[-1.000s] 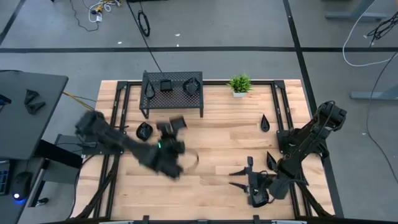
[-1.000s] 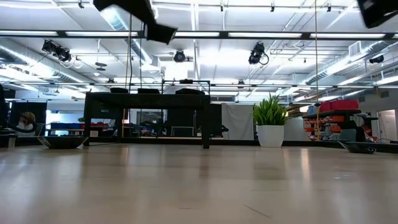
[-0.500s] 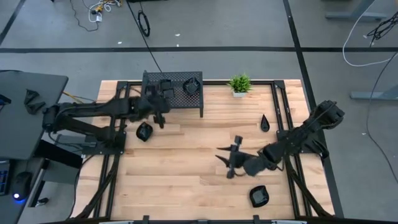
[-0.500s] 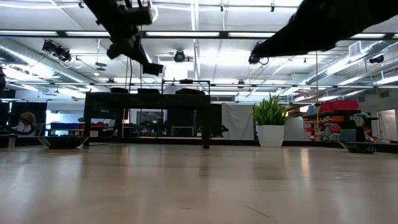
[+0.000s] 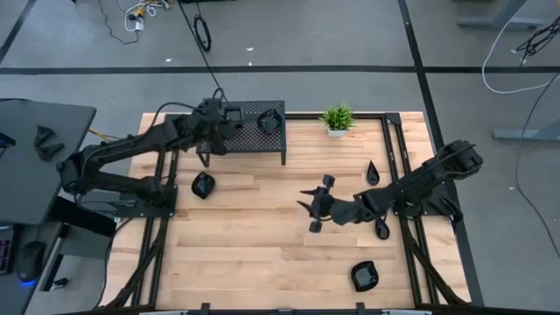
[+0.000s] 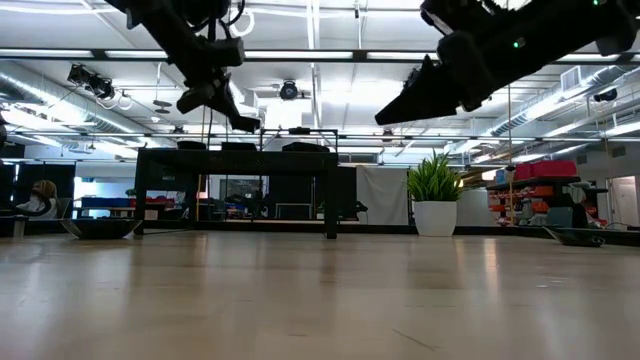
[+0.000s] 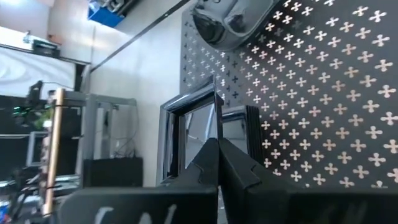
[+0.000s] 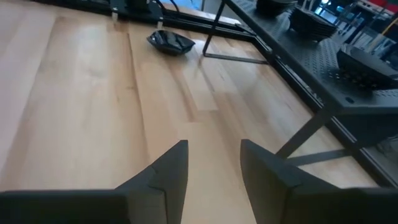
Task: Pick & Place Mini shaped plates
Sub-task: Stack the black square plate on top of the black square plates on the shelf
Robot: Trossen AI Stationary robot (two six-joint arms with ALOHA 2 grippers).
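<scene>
My left gripper is over the left part of the black perforated rack at the table's far side, shut on a square mini plate. The rack top also bears a rounded plate. My right gripper hangs open above the middle of the table with nothing between its fingers. Loose plates lie flat on the table: one by the rack's left leg, a teardrop one at the right, and two more near my right arm. My left gripper pinches the square plate by its rim between its two fingers. The fingers slant downward toward the rack. The plate sticks out beyond the fingertips, tilted and clear of the rack top; how much of the rim is taken, the fingers hide.
A small green potted plant stands at the far edge, right of the rack. Dark rails run along both sides of the table. The wooden top between rack and near edge is bare wood.
My left gripper has swung from over the table's near-middle to the far edge and now stands over the rack, still shut on the square plate. My right gripper, open throughout, has gone from the near right corner toward the table's middle, leaving a plate lying there.
</scene>
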